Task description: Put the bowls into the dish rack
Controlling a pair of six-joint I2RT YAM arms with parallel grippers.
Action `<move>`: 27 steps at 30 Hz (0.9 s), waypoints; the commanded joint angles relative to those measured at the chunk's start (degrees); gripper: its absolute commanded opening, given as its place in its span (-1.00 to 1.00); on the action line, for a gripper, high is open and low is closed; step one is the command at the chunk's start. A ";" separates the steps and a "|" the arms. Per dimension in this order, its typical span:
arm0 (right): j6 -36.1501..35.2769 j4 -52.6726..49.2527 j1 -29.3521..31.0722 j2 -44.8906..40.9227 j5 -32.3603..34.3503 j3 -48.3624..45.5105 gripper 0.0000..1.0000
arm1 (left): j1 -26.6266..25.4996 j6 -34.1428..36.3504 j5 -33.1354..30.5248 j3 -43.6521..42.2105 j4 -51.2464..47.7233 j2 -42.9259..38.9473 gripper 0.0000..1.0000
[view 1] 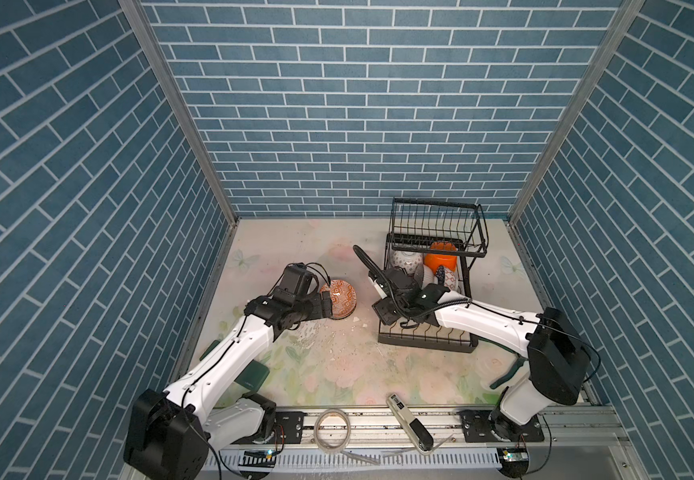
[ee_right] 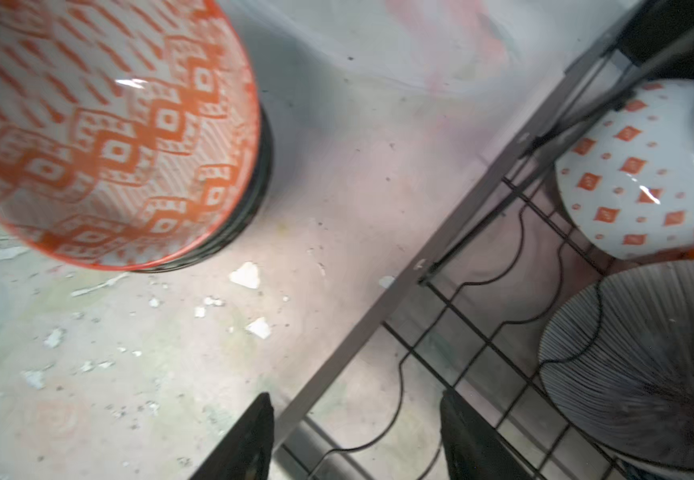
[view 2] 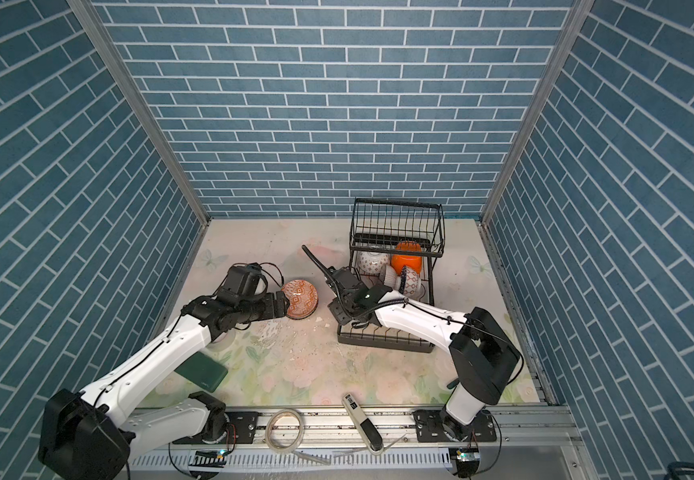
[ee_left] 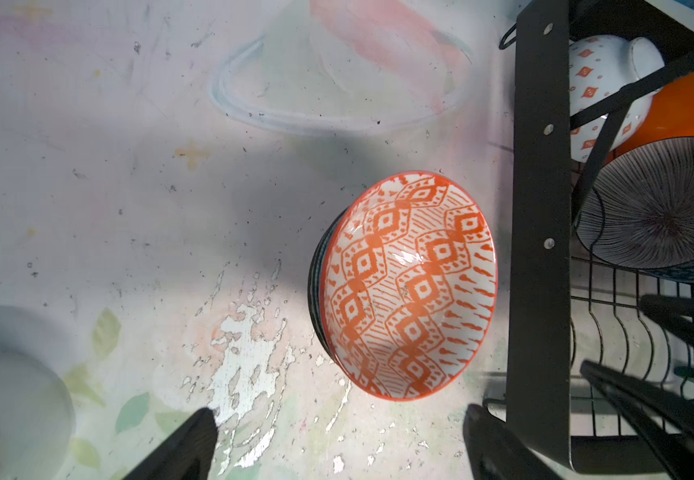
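Walls of blue brick enclose floral tabletop.

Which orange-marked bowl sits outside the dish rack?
The orange lattice-patterned bowl, stacked on a dark bowl on the table beside the left claw. The diamond-dotted white bowl and plain orange bowl are inside the dish rack.

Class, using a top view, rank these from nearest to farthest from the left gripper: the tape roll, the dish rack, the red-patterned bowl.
1. red-patterned bowl, right beside the left gripper.
2. dish rack, off to the right.
3. tape roll, on the front rail.
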 commanded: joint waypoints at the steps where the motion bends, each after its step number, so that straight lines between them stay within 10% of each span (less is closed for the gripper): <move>1: -1.45 3.03 2.37 -3.33 -3.62 -2.21 0.29 | 0.31 1.99 -2.71 3.19 -2.84 2.31 0.80; 27: 1.54 6.10 5.42 -14.75 0.91 -10.61 0.28 | 0.26 5.55 -6.07 12.31 -5.21 19.99 -0.28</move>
